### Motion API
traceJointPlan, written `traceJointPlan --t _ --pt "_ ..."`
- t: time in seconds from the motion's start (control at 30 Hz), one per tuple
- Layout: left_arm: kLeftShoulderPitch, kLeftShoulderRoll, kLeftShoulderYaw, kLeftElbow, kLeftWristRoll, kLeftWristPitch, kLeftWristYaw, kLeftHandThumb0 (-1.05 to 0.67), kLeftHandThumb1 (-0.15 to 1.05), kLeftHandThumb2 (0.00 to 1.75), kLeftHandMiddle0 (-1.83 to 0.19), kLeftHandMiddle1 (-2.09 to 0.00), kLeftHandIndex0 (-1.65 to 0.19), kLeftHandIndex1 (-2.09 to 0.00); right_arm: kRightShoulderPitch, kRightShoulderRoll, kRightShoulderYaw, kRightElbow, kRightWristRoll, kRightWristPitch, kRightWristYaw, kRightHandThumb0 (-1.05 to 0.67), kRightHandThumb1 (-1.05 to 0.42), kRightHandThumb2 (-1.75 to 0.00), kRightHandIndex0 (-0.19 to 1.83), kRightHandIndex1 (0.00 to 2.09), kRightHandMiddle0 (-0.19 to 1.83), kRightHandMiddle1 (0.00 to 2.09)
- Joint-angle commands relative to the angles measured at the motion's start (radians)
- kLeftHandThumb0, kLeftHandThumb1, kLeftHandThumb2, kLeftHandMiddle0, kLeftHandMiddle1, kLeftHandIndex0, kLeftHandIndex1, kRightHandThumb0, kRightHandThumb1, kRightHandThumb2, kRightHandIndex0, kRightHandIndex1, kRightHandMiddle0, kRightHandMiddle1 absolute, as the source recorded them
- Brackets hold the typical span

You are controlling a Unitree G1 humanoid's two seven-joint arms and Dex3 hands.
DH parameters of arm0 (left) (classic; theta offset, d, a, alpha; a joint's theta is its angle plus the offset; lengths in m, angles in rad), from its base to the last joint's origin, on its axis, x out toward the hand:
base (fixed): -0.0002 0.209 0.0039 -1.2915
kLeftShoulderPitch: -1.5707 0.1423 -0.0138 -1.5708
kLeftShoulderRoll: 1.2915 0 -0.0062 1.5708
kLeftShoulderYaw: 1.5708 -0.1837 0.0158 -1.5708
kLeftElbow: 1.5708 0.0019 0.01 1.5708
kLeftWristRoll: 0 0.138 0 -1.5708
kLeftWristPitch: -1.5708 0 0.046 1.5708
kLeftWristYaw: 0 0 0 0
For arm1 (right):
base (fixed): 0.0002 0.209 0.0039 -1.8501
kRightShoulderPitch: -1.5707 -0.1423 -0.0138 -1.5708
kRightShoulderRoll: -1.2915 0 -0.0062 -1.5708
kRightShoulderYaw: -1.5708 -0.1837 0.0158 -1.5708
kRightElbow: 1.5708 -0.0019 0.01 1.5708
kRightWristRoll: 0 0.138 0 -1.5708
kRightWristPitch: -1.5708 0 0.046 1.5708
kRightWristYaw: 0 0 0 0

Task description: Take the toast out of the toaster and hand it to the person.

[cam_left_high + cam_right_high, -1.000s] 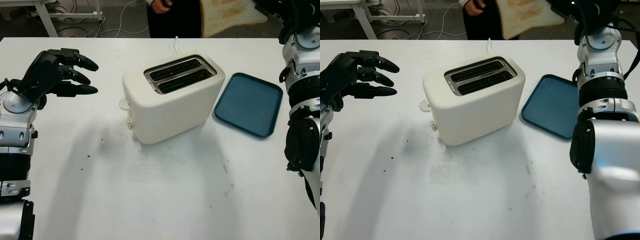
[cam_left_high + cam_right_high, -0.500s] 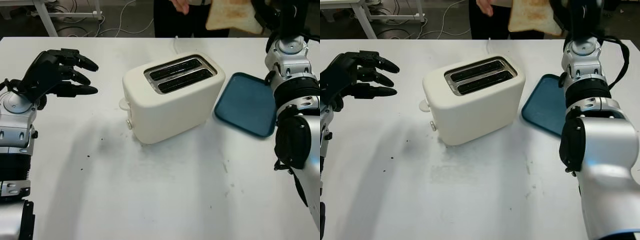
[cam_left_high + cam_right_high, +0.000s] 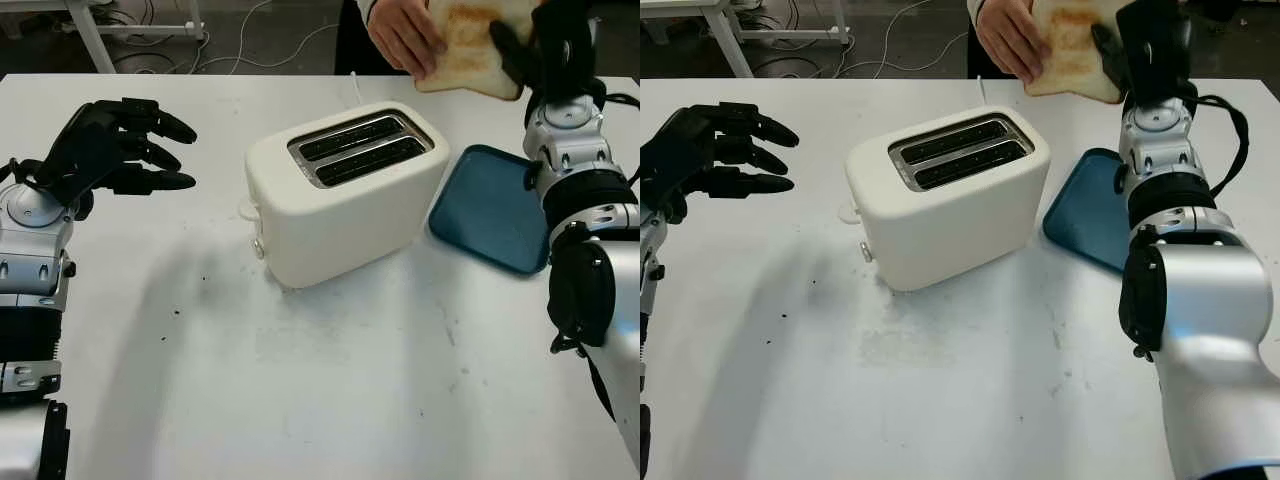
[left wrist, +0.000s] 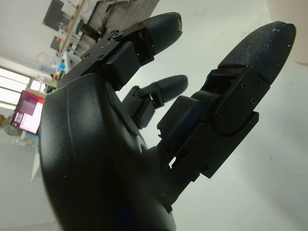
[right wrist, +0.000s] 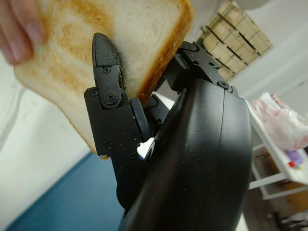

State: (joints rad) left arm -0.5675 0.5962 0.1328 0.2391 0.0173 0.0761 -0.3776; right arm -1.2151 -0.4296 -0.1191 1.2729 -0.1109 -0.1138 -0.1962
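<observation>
The right hand [image 3: 1145, 45] grips the toast [image 3: 1072, 45] high at about one o'clock from the toaster [image 3: 345, 190], so that the person's hand [image 3: 405, 35] can take its other edge, while the left hand [image 3: 105, 145] waits open at nine o'clock.

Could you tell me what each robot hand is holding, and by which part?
The right hand grips the toast at one edge; the left hand is open.

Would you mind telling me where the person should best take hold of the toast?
Probably at the toast's free left edge, coming from the toaster side. The right robot hand pinches its right edge, and the person's hand already touches the left one.
</observation>
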Motion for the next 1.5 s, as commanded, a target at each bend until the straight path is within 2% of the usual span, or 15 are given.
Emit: traceJointPlan --t 0.0,0.07,0.27,0.67,0.9,1.03,1.1,1.13,1.17,1.2,1.27,1.37,1.47 --pt "0.016 -0.004 -0.004 0.004 0.005 -0.01 0.005 -1.05 0.54 0.0 -0.8 -0.84 -0.83 -0.67 0.041 0.001 0.011 -0.005 -0.008 0.018 0.026 -0.33 -0.92 -0.27 0.93 1.75 0.55 1.74" --pt "0.015 -0.005 -0.003 0.003 0.004 -0.007 0.007 -1.05 0.54 0.0 -0.8 -0.84 -0.83 -0.67 0.061 0.011 -0.016 -0.012 0.028 -0.005 0.065 -0.29 -0.92 -0.3 0.94 1.75 0.56 1.74" --pt "0.013 -0.005 -0.003 0.003 0.003 -0.01 0.006 -1.05 0.54 0.0 -0.8 -0.85 -0.83 -0.67 0.066 0.027 -0.044 -0.013 0.051 0.011 0.06 -0.23 -0.92 -0.21 0.96 1.75 0.56 1.75" --pt "0.01 -0.005 -0.003 0.002 0.003 0.001 0.008 -1.05 0.53 0.0 -0.79 -0.85 -0.83 -0.66 0.07 0.034 -0.033 -0.021 0.048 0.016 0.069 -0.25 -0.92 -0.22 0.98 1.75 0.68 1.75" --pt "0.01 -0.008 -0.002 0.005 0.0 -0.002 0.008 -1.05 0.54 0.0 -0.8 -0.85 -0.83 -0.67 0.061 0.035 -0.023 -0.027 0.048 0.028 0.084 -0.28 -0.92 -0.21 0.96 1.75 0.66 1.75" --pt "0.011 -0.003 -0.006 0.004 0.008 -0.007 0.009 -1.05 0.54 0.01 -0.8 -0.85 -0.84 -0.67 0.069 0.029 -0.036 -0.035 0.068 -0.004 0.161 -0.36 -0.92 -0.23 1.01 1.75 0.71 1.75" --pt "0.011 -0.006 -0.003 0.002 0.002 -0.002 0.006 -1.05 0.54 0.0 -0.8 -0.85 -0.84 -0.67 0.08 0.025 -0.041 -0.042 0.074 -0.04 0.186 -0.45 -0.92 -0.16 0.99 1.75 0.73 1.7" --pt "0.011 -0.006 -0.002 0.002 0.001 -0.001 0.006 -1.05 0.54 0.0 -0.8 -0.85 -0.83 -0.66 0.085 0.022 -0.044 -0.045 0.079 -0.054 0.206 -0.49 -0.92 -0.11 0.91 1.64 0.73 1.47" --pt "0.011 -0.007 -0.001 0.004 -0.001 -0.005 0.006 -1.05 0.54 0.0 -0.8 -0.85 -0.84 -0.66 0.089 0.018 -0.056 -0.049 0.098 -0.062 0.255 -0.55 -0.92 -0.08 0.71 1.29 0.67 1.0" --pt "0.011 -0.008 -0.001 0.004 -0.002 -0.006 0.006 -1.05 0.53 0.0 -0.8 -0.85 -0.84 -0.67 0.09 0.014 -0.069 -0.051 0.12 -0.059 0.319 -0.57 -0.92 -0.07 0.57 1.08 0.61 0.7" --pt "0.012 -0.008 0.0 0.004 -0.002 -0.007 0.007 -1.05 0.53 0.0 -0.8 -0.85 -0.84 -0.67 0.093 0.001 -0.075 -0.053 0.138 -0.055 0.417 -0.73 -0.9 -0.02 0.19 0.59 0.34 0.2" --pt "0.012 -0.003 -0.004 0.005 0.005 -0.012 0.006 -1.05 0.54 0.0 -0.79 -0.85 -0.83 -0.66 0.101 -0.024 -0.058 -0.054 0.128 -0.07 0.52 -0.92 -0.88 -0.01 0.02 0.09 0.05 0.02" --pt "0.012 -0.003 -0.005 0.005 0.006 -0.012 0.007 -1.05 0.54 0.0 -0.79 -0.85 -0.83 -0.66 0.105 -0.038 -0.048 -0.052 0.119 -0.088 0.557 -1.02 -0.88 0.0 0.0 0.01 0.01 0.0"
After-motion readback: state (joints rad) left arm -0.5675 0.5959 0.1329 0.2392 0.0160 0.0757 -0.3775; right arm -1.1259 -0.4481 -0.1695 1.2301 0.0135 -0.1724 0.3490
